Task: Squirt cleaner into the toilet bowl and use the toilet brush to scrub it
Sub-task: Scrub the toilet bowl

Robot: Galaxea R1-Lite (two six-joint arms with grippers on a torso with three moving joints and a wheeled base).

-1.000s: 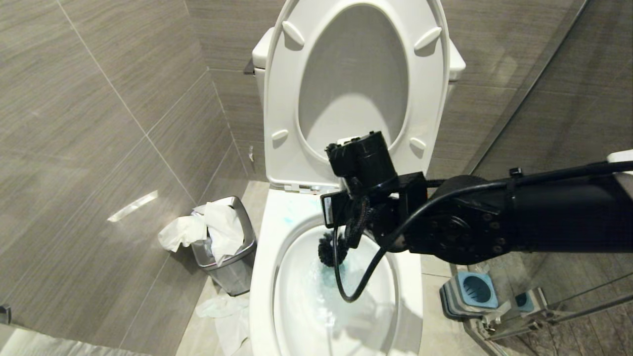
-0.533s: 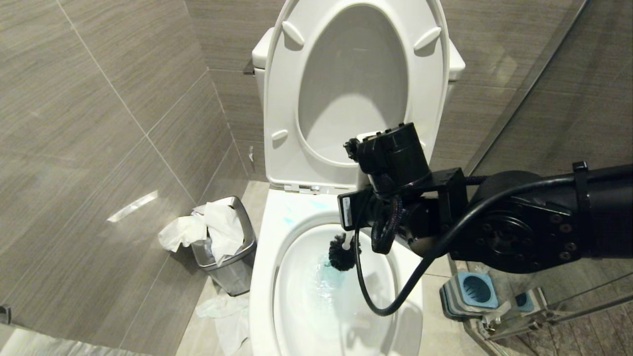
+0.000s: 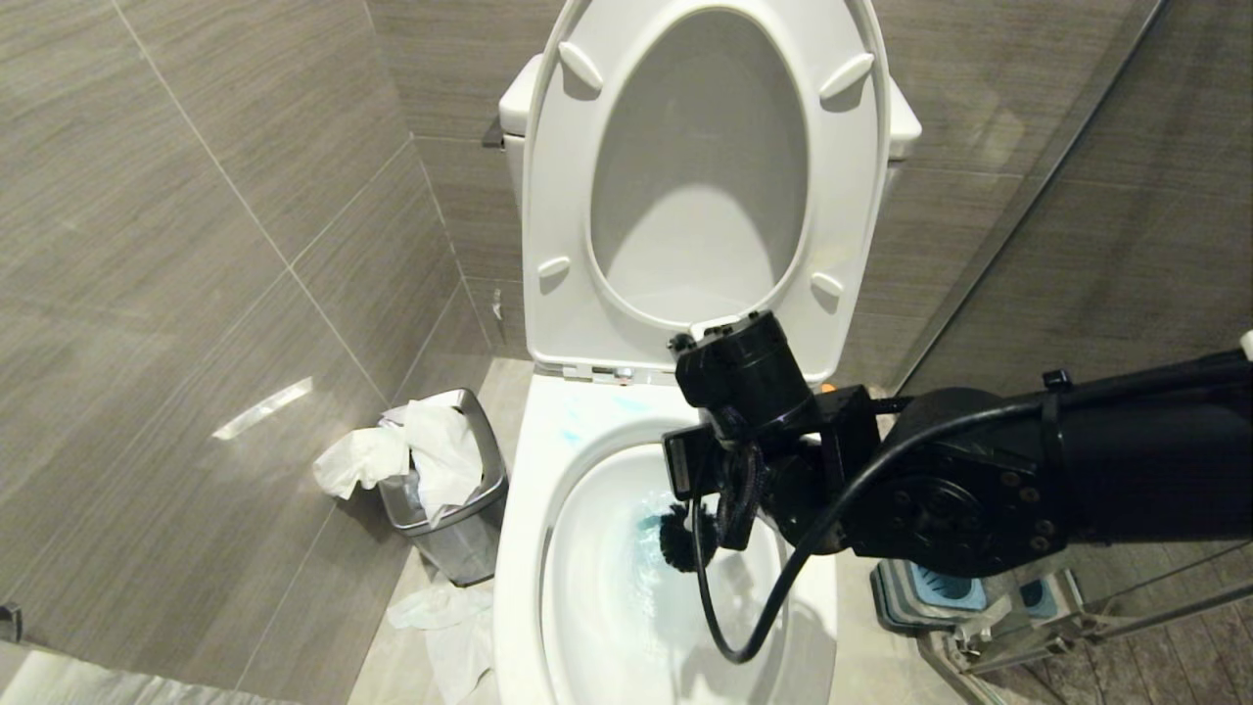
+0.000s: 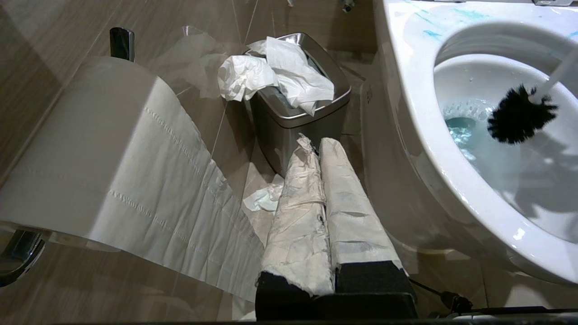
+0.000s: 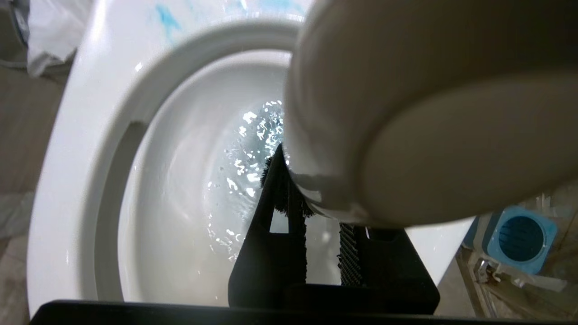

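The white toilet bowl (image 3: 548,470) stands with seat and lid up. Pale blue cleaner tints its water (image 4: 460,131) and streaks the far rim (image 5: 165,18). My right gripper (image 3: 726,504) reaches in from the right above the bowl and is shut on the toilet brush's white handle (image 4: 560,72). The handle's knob end (image 5: 429,113) hides much of the right wrist view. The black bristle head (image 3: 675,537) is inside the bowl at the blue water, also visible in the left wrist view (image 4: 519,115). My left gripper (image 4: 316,144), its fingers wrapped in white, is shut and empty, low beside the toilet.
A small steel bin (image 3: 460,509) overflowing with paper stands left of the toilet, with tissue on the floor (image 3: 440,617). A toilet paper roll (image 4: 90,149) hangs close to the left arm. The grey-and-blue brush holder (image 3: 940,587) sits on the floor at right, by a glass partition.
My right arm swung right, then came back and sank. The brush head moved from the far part of the bowl to lower and nearer, just right of the blue water. The left arm stayed still.
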